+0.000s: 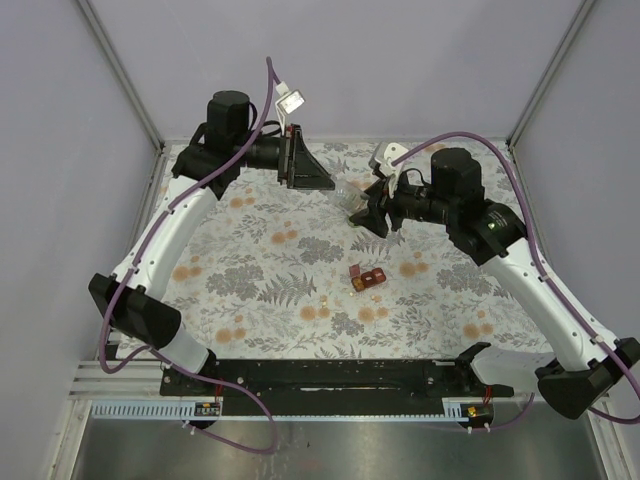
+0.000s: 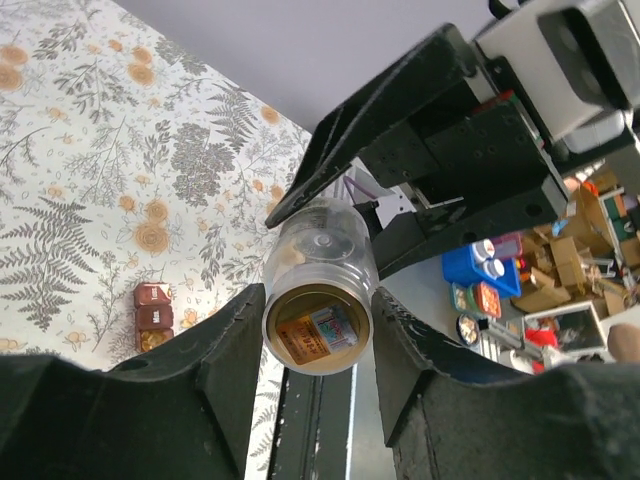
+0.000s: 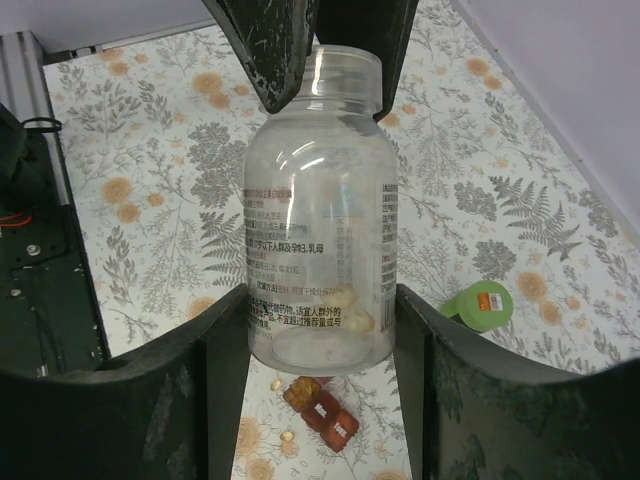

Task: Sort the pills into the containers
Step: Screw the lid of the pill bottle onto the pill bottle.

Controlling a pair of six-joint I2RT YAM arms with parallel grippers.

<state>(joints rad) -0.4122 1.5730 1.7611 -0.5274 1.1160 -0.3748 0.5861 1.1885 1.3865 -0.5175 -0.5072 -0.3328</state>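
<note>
A clear plastic bottle (image 1: 345,198) with printed text hangs above the floral cloth between both arms. My right gripper (image 3: 320,295) is shut on its lower body (image 3: 318,230). My left gripper (image 2: 318,300) is shut on its uncapped neck (image 2: 318,325), fingers touching the rim on both sides. A few pale pills (image 3: 355,318) lie inside the bottle. Two loose pills (image 3: 275,384) lie on the cloth beside the dark-red pill box (image 3: 320,412), which also shows from above (image 1: 368,280). The green bottle (image 3: 480,305) stands upright to the right.
The floral cloth (image 1: 270,280) covers the table between purple walls. A black base rail (image 1: 330,375) with both arm mounts runs along the near edge. Purple cables (image 1: 268,90) loop over the arms.
</note>
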